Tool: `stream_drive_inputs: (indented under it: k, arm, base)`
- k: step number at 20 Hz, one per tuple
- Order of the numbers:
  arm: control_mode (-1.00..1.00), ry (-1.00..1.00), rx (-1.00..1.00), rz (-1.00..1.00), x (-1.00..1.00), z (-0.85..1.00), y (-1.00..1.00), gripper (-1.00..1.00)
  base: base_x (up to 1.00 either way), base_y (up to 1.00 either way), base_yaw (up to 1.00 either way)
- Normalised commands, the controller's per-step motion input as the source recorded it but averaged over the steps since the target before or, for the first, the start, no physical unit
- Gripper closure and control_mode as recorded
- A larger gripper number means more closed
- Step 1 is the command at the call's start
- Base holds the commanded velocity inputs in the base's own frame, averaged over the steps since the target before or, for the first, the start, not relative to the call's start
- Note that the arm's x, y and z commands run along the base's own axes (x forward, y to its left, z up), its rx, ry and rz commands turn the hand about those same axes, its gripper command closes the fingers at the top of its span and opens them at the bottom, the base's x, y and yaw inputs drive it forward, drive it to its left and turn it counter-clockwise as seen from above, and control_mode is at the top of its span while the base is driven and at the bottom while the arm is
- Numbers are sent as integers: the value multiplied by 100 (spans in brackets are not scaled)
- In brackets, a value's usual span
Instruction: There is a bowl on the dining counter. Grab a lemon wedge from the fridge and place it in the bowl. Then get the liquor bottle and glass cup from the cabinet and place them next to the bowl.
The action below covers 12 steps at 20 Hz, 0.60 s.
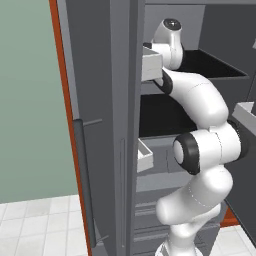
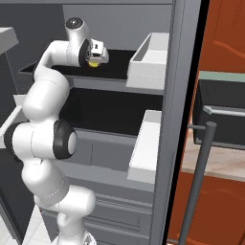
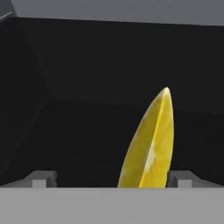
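While the arm reaches into the open fridge (image 2: 167,119), its gripper (image 3: 111,178) sits low over the dark upper shelf (image 3: 87,131) with its jaws spread wide and holding nothing. Between the two fingertips (image 3: 43,178) stands the lemon wedge (image 3: 151,144), closer to the right-hand tip. From the right base camera, a bit of yellow peeks out beneath the hand. White door bins (image 2: 148,62) hang beside the shelf.

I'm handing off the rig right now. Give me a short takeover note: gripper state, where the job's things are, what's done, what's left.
Gripper: open, reaching into the open fridge's upper shelf, fingertips either side of the lemon wedge, not closed on it.
Lemon wedge: standing on the dark shelf.
Done: fridge door opened, arm lined up on the wedge.
Left: grasp the wedge, put it in the bowl, then fetch bottle and cup from the cabinet.
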Motion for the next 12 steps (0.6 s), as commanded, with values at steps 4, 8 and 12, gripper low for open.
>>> stream_drive_inputs:
  k: [4, 8, 12]
  arm:
    - [-100, 5, -1, -1, 0, -21, 0, 100]
    - [-100, 6, 0, -1, 0, -21, -5, 100]
    - [-100, 7, 0, 0, 0, -25, -10, 100]
  base:
    - [0, 0, 0]
    - [0, 0, 0]
    - [0, 0, 0]
